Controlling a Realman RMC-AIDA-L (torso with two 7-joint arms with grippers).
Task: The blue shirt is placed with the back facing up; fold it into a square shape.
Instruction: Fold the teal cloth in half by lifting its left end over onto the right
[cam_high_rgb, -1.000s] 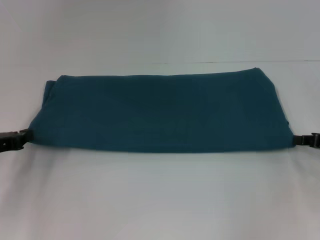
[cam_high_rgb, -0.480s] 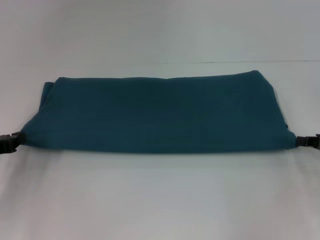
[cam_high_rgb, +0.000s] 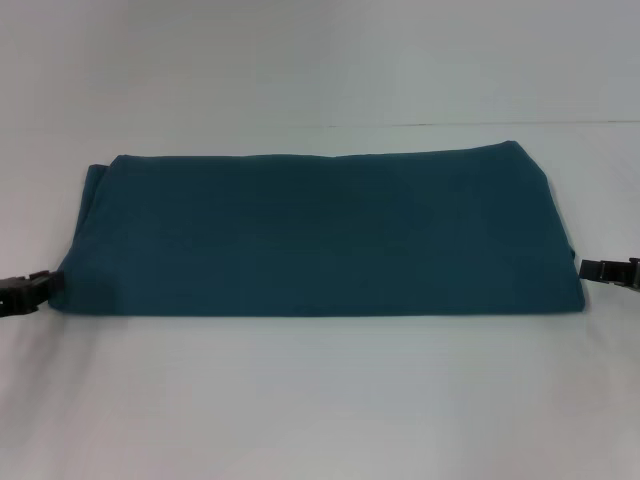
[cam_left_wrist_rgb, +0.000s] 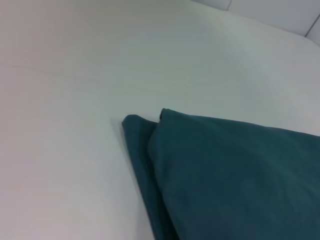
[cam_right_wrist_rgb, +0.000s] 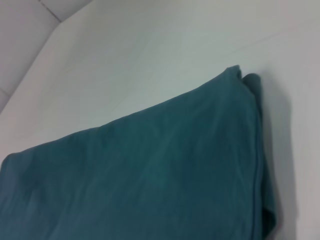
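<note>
Across the white worktop (cam_high_rgb: 320, 400), blue shirt (cam_high_rgb: 320, 235) folded into a wide band, left gripper (cam_high_rgb: 40, 285) and right gripper (cam_high_rgb: 590, 270) at its near corners, finger state unclear, near edge now lower, right gripper still at the shirt's right edge.

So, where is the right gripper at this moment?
In the head view, the right gripper sits low at the right edge of the picture, just beside the near right corner of the folded blue shirt.
</note>
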